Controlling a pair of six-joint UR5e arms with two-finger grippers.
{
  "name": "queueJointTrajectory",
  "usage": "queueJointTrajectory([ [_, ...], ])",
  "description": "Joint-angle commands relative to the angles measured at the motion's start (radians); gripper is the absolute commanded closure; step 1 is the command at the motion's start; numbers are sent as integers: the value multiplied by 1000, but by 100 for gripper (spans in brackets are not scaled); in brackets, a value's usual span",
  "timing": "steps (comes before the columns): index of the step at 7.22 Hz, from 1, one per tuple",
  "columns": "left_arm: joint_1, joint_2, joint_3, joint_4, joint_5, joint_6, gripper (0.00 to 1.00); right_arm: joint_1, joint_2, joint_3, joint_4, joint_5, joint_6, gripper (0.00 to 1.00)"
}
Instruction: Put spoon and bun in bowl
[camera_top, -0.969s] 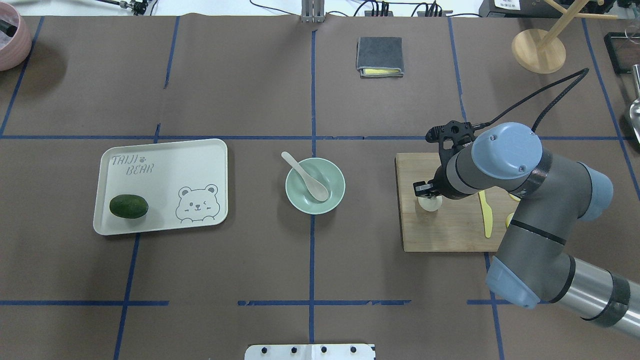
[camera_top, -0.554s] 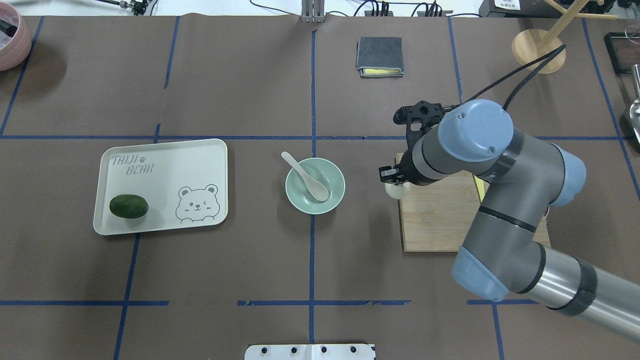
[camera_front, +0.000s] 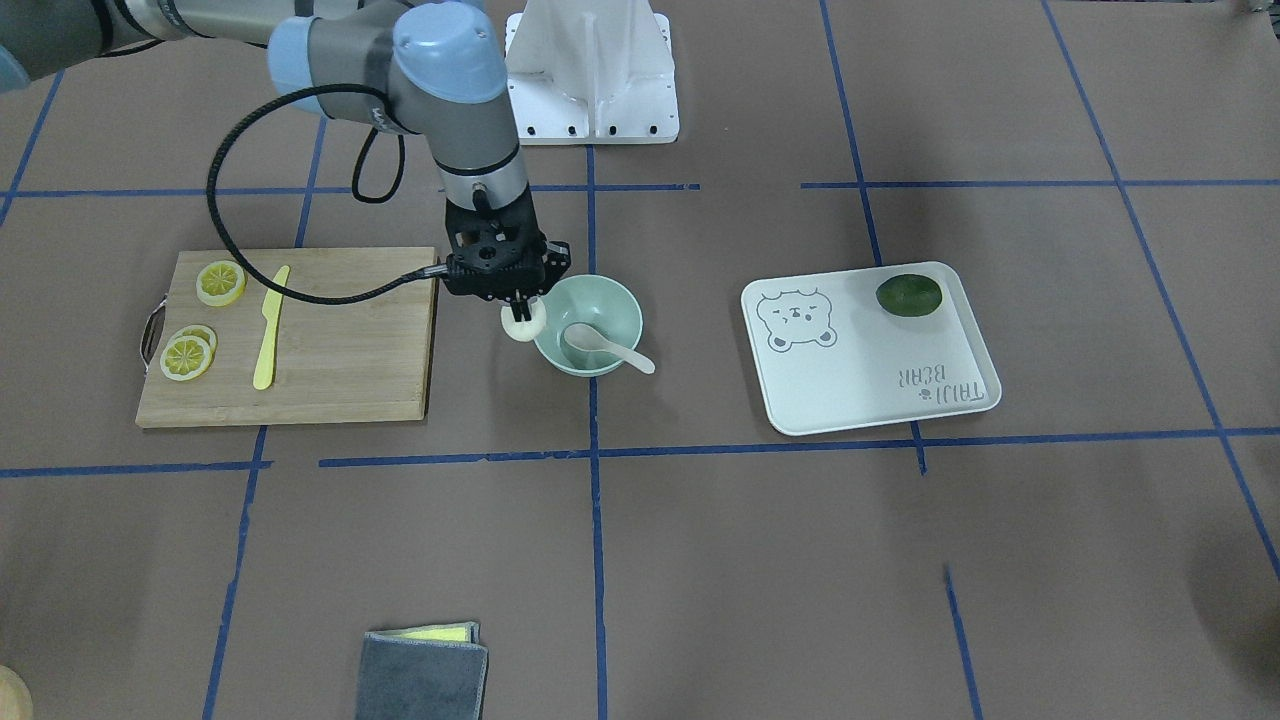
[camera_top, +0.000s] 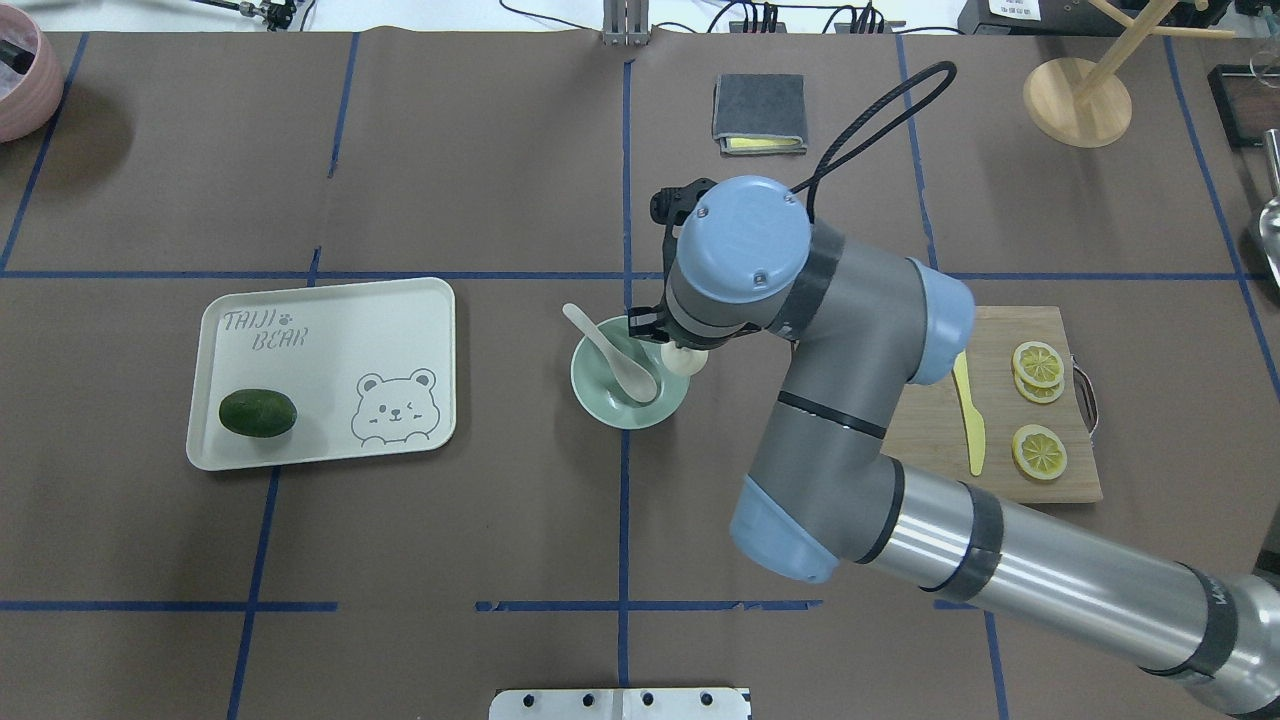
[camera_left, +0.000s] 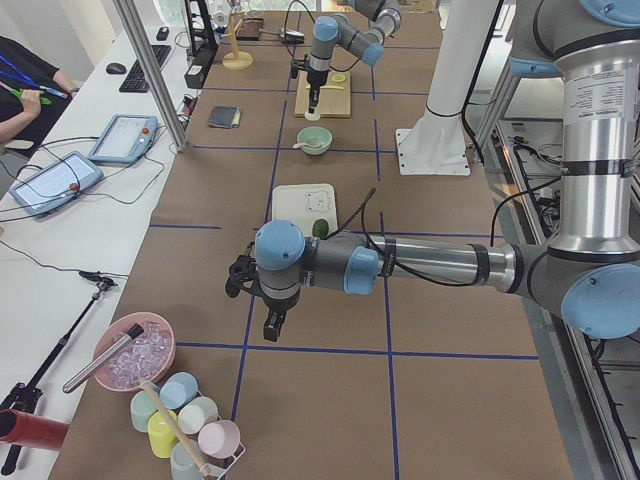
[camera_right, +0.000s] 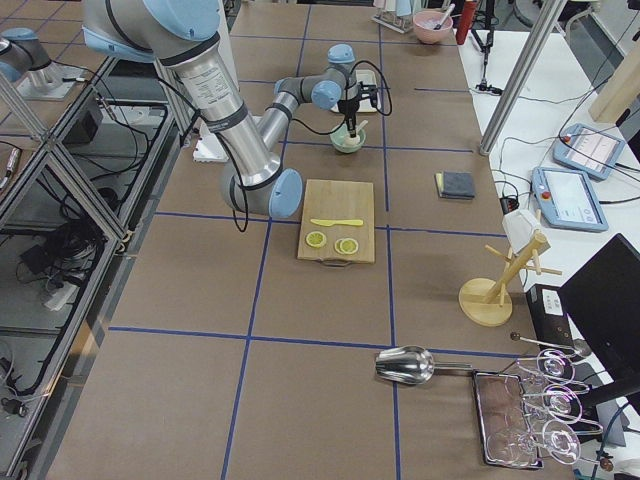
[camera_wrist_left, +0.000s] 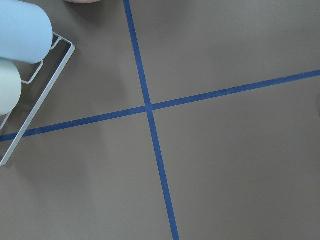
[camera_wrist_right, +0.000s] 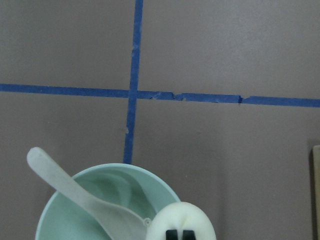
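Observation:
The mint-green bowl (camera_top: 628, 408) sits at the table's middle, and the pale spoon (camera_top: 612, 352) lies in it with its handle over the far-left rim. My right gripper (camera_top: 681, 350) is shut on the cream-white bun (camera_top: 686, 360) and holds it just above the bowl's right rim. The front-facing view shows the gripper (camera_front: 520, 308), bun (camera_front: 523, 326), bowl (camera_front: 618, 296) and spoon (camera_front: 602, 346). The right wrist view shows the bun (camera_wrist_right: 181, 220) beside the spoon (camera_wrist_right: 75, 192) and bowl (camera_wrist_right: 92, 175). My left gripper (camera_left: 272, 325) hangs far off; I cannot tell its state.
A cream tray (camera_top: 330, 310) with a dark green fruit (camera_top: 257, 413) lies left of the bowl. A wooden board (camera_top: 1000, 335) at the right holds a yellow knife (camera_top: 970, 420) and lemon slices (camera_top: 1038, 365). A folded grey cloth (camera_top: 758, 112) lies at the back. Cups (camera_wrist_left: 15, 30) stand near my left wrist.
My right arm has swung left with the bun, from over the wooden board to over the bowl's right rim. The spoon and bowl have not moved.

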Motion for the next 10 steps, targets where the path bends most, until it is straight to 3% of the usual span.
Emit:
queueJointTrajectory([
  [1,0,0,1,0,0,0,0,-39,45,-46,0,-43,48,100],
  [5,1,0,3,0,-2,0,0,-62,85,-127,5,-83,62,100],
  [6,1,0,3,0,-2,0,0,-67,84,-129,6,-83,62,64],
  [7,3,0,3,0,-3,0,0,-67,85,-129,6,-83,79,38],
  [8,3,0,3,0,-3,0,0,-67,84,-129,6,-83,96,25],
  [10,3,0,4,0,-5,0,0,-61,81,-120,57,-74,96,14],
])
